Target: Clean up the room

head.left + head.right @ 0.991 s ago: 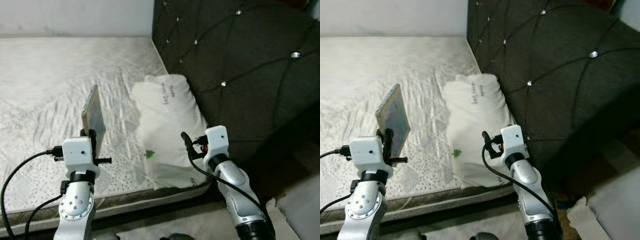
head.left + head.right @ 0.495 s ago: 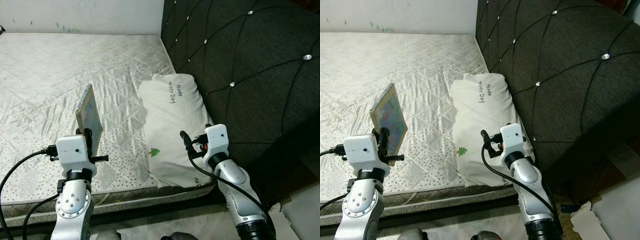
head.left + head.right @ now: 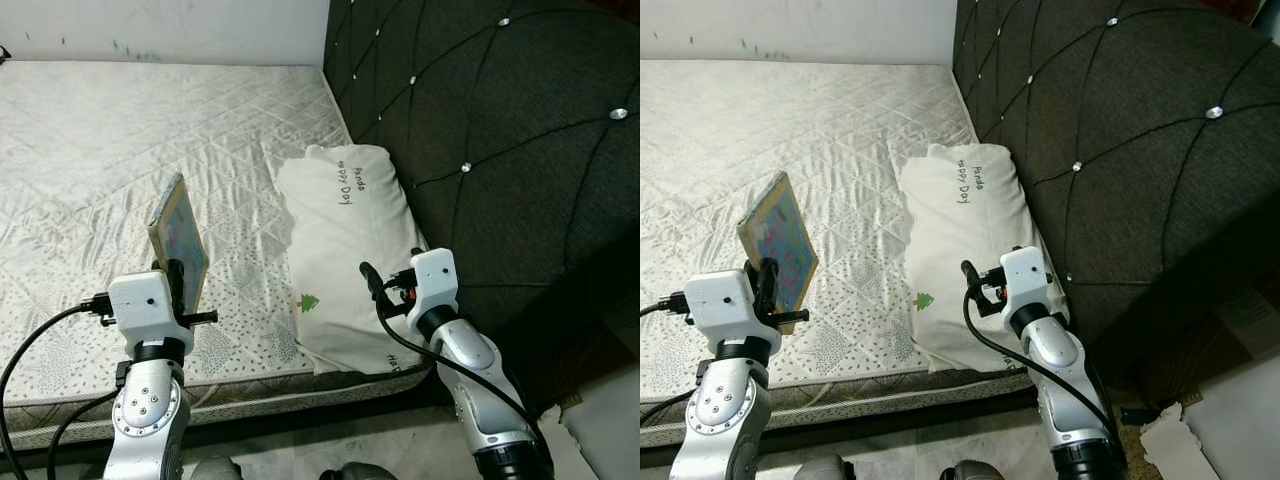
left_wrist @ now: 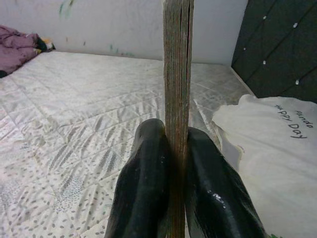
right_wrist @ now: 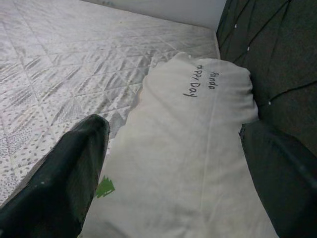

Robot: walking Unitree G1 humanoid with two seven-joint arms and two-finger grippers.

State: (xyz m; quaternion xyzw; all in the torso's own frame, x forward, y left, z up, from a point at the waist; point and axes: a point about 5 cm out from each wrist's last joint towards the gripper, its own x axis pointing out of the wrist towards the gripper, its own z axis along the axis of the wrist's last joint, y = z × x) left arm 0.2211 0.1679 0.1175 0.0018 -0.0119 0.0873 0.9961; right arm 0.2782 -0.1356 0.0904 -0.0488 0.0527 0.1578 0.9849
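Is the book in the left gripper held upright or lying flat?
Upright: the book stands on edge, pinched between the left gripper fingers above the mattress.

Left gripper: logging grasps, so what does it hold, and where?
The left gripper clamps a thin book upright by its near edge.

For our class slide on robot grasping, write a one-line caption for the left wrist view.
Left hand shut on a thin book held upright, edge-on, above the quilted mattress, white pillow beside.
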